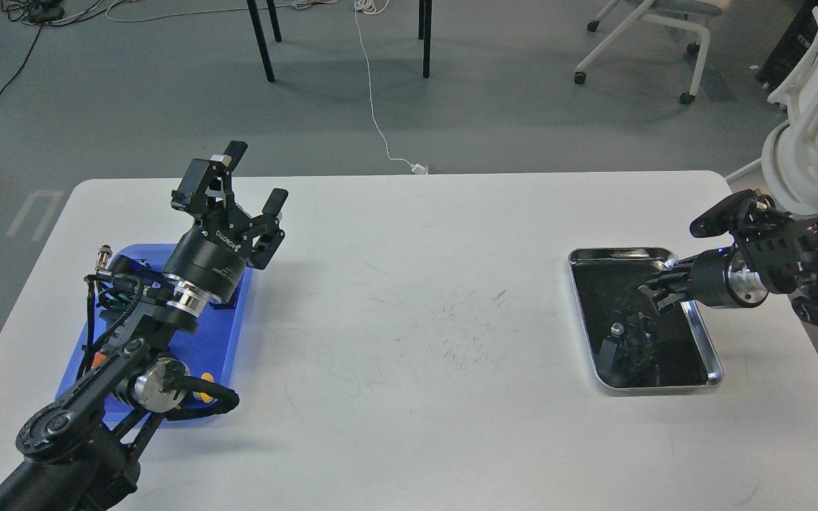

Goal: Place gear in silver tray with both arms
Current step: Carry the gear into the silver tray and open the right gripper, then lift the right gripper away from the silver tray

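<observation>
The silver tray point(654, 387) lies on the right side of the white table, and its dark floor mirrors the arm above it. A small silvery reflection shows on the tray floor left of centre. My right gripper point(659, 294) comes in from the right and hovers over the tray's far right part. Its dark fingers point left and cannot be told apart. My left gripper point(256, 179) is open and empty, raised above the far right corner of the blue tray point(233, 333).
The left arm covers most of the blue tray; a small metal connector point(104, 255) on the arm shows over its far left corner and an orange piece point(203, 387) shows near its front. A white chair point(814, 113) stands off the table's far right corner.
</observation>
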